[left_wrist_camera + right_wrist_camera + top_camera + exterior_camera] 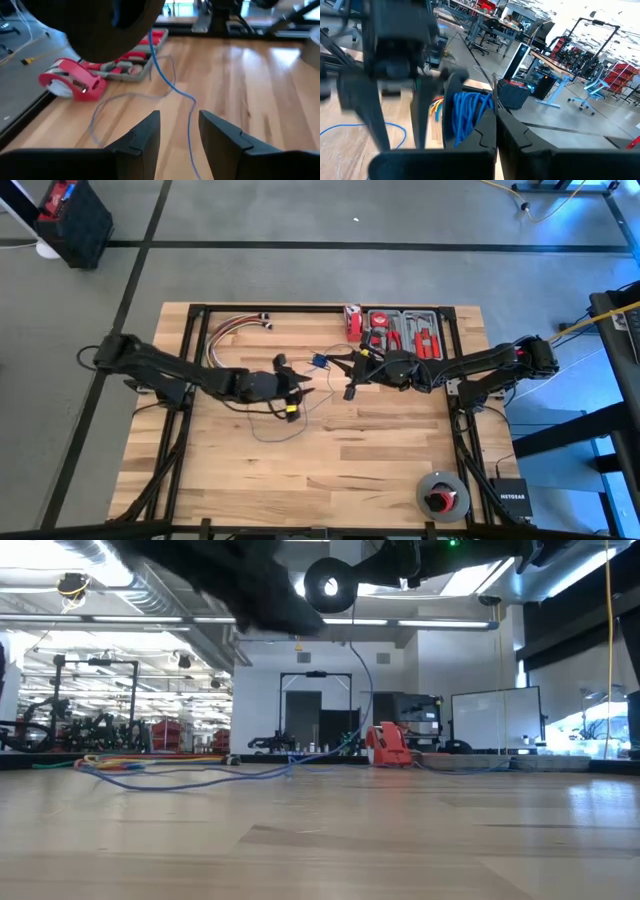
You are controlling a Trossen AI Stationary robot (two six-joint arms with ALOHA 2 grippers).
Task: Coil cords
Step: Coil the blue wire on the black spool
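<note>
The thin blue cord (172, 87) hangs from a small coil of several loops (467, 117) at my right gripper (495, 125), which is shut and held level above the table's middle (348, 385). From there the strand drops in an arc (360, 690). Its slack lies in loose loops on the wood (275, 430). My left gripper (180, 130) is open just left of the right one (298, 388). In the left wrist view the strand runs down through the gap between its fingers; I cannot tell whether it touches them. My right gripper is shut on the coiled part of the cord (479, 107), several loops together, which bulge out at one side of the shut fingers (487, 130). The fingers lie level, reaching in from the table's right. The coil is clear of the table, and the free strand hangs slack below it.
A red tape dispenser (72, 82) and a tray of red-handled tools (405, 330) stand at the far edge. A bundle of coloured wires (235, 330) lies far left. A spool (442, 495) and a black box (515, 500) sit near right. Bare wood lies toward the near edge.
</note>
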